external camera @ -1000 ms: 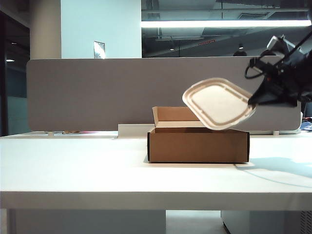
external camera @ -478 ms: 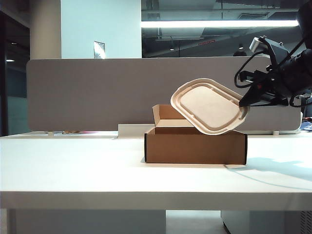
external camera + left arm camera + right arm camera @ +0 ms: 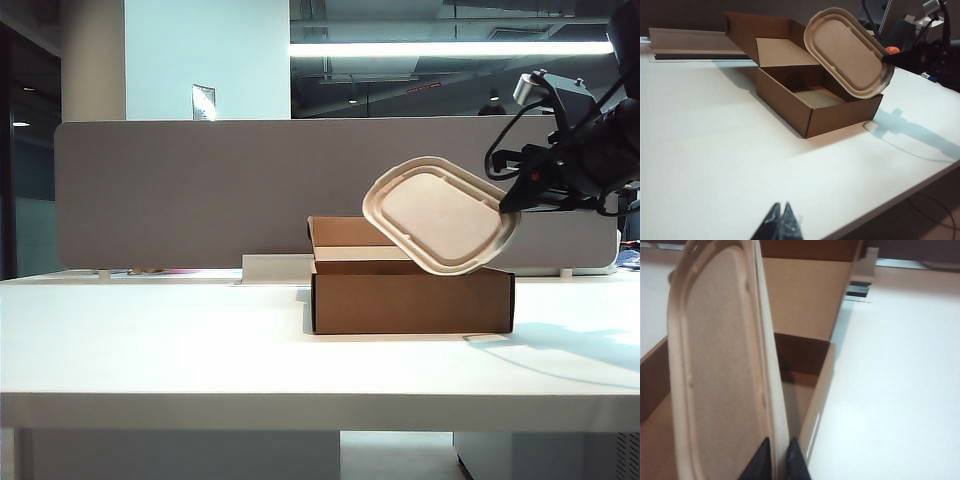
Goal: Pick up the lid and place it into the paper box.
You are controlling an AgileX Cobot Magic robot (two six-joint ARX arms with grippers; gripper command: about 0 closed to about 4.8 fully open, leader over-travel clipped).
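Two grippers we note: right gripper [image 3: 778, 460] nearly closed, pinching rim of lid [image 3: 441, 214]; left gripper [image 3: 780, 223] low over table [image 3: 150, 340], jaws together, empty. We see lid beige, rounded, stepped border, tilted on edge above open paper box [image 3: 410, 300], not yet inside.

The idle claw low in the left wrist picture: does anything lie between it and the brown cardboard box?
No. In the left wrist view only bare white table separates the left claw from the box.
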